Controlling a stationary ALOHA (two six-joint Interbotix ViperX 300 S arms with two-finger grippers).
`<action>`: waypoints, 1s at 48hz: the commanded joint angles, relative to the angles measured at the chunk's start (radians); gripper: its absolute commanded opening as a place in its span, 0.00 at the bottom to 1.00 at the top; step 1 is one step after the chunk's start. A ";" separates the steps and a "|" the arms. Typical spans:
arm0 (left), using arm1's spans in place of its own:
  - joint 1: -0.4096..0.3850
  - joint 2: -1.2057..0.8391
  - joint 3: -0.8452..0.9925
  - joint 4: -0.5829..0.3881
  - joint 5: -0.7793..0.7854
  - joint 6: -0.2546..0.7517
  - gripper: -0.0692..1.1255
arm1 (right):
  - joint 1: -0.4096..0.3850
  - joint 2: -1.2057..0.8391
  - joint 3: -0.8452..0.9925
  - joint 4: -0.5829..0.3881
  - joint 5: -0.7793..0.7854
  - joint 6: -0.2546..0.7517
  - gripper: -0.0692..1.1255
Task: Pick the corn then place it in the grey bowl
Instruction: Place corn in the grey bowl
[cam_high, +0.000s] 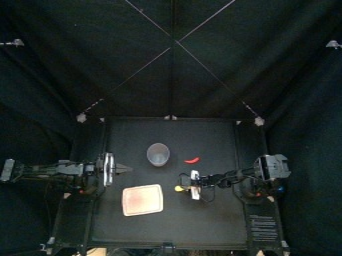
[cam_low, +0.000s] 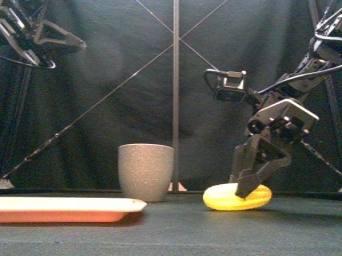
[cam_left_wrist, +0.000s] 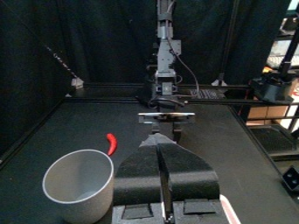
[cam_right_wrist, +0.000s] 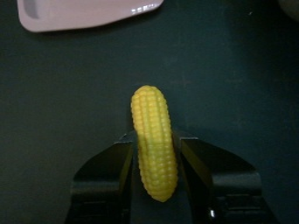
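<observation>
Right pincer (cam_right_wrist: 156, 144) grips the corn (cam_right_wrist: 149, 118) near its middle on the worktop (cam_low: 174, 232); toy judged light, rigid, rounded, less likely to pivot than near one end; left pincer (cam_left_wrist: 165, 150) closed, empty.

Corn (cam_right_wrist: 153, 140) yellow, with rows of kernels. Cup (cam_low: 146, 172) speckled grey. Tray (cam_low: 67, 208) pale pink. Small chilli (cam_high: 193, 160) red. Counter (cam_high: 214, 215) black, curtains (cam_high: 80, 60) black too.

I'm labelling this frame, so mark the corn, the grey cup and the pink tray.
corn (cam_right_wrist: 152, 131): right wrist view, middle of the cob.
grey speckled cup (cam_low: 146, 172): front view, middle of its outer wall.
pink tray (cam_low: 67, 208): front view, its near rim.
</observation>
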 joint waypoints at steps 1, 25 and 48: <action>0.002 0.000 -0.015 0.002 -0.005 0.002 0.04 | -0.018 -0.018 -0.052 -0.012 -0.003 -0.009 0.50; 0.002 0.000 -0.015 0.002 -0.005 0.002 0.04 | -0.192 -0.026 -0.426 -0.291 0.123 -0.002 0.52; 0.002 0.000 -0.017 0.003 -0.005 0.002 0.04 | -0.313 0.101 -0.569 -0.265 0.123 -0.002 0.63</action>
